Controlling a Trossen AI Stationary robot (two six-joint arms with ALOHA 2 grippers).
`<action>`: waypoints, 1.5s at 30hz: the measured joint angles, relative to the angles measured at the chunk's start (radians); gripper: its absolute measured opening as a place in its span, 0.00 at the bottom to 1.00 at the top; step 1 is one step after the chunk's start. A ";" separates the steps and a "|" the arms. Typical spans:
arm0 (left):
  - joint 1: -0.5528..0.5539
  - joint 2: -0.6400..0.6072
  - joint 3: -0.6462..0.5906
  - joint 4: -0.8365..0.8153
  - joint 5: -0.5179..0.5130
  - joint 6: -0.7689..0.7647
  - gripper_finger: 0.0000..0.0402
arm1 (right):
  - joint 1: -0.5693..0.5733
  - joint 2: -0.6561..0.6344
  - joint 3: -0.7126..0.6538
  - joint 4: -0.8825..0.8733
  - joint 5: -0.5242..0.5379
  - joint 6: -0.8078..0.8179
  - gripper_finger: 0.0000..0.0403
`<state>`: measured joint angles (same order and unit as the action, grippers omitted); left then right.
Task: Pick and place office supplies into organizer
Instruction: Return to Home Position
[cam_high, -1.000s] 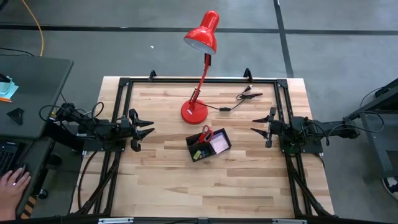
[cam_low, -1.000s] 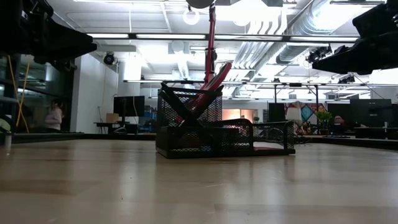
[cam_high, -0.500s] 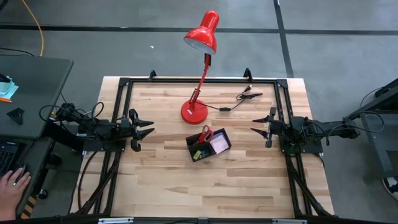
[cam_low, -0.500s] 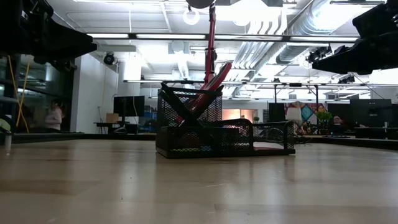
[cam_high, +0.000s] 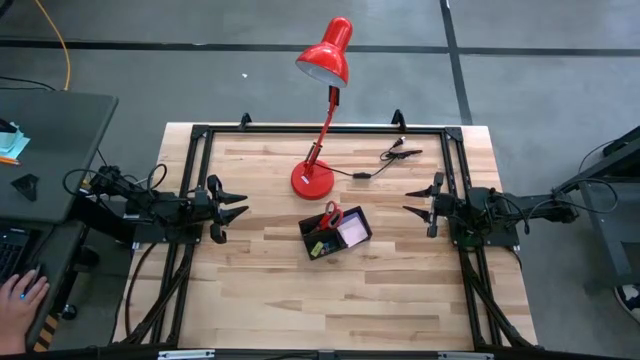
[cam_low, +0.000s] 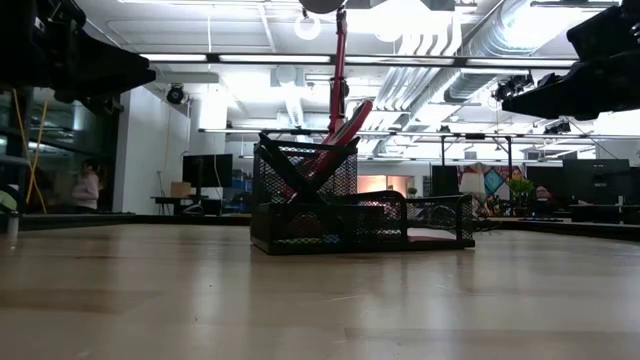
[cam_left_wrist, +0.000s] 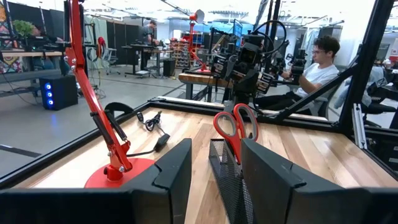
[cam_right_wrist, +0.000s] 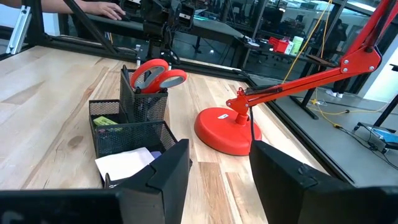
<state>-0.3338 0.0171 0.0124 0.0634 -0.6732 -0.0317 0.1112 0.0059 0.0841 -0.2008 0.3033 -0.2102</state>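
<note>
Black wire mesh forms the organizer (cam_low: 345, 222), which is seen near the middle of the table (cam_high: 300, 300), about midway between its left and right edges. It is set at a slant to those edges and is close to, but apart from, the round base of the red lamp (cam_high: 312, 179).

Contents noted:
- Tall compartment: the scissors (cam_high: 331, 214) are stood blades down, with the red handle loops well above the rim and tilted.
- Low compartment on the side toward the right edge: a pale square pad (cam_high: 351, 231) is laid flat.
- Low compartment beside it: something yellow-green (cam_right_wrist: 106, 122) is seen; what it is cannot be told.

A black cable (cam_high: 385, 160) is laid on the wood between the lamp and the right edge.

The left gripper (cam_high: 240, 203) is held at the left edge, level and pointed inward at the organizer, fingers spread and nothing between them. The right gripper (cam_high: 408, 201) is held likewise at the right edge, fingers spread and bare. Both are well apart from the organizer.
</note>
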 joint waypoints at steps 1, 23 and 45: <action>0.000 0.000 0.000 0.000 0.000 0.000 0.32 | 0.000 0.000 0.000 0.000 0.000 0.000 0.40; 0.000 0.000 0.000 0.000 0.000 0.000 0.32 | 0.000 0.000 0.000 0.000 0.000 0.000 0.39; 0.000 0.000 0.000 0.000 0.000 0.000 0.32 | 0.000 0.000 0.000 0.000 0.000 0.000 0.39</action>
<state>-0.3336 0.0170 0.0124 0.0631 -0.6735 -0.0315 0.1108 0.0059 0.0841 -0.2008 0.3031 -0.2104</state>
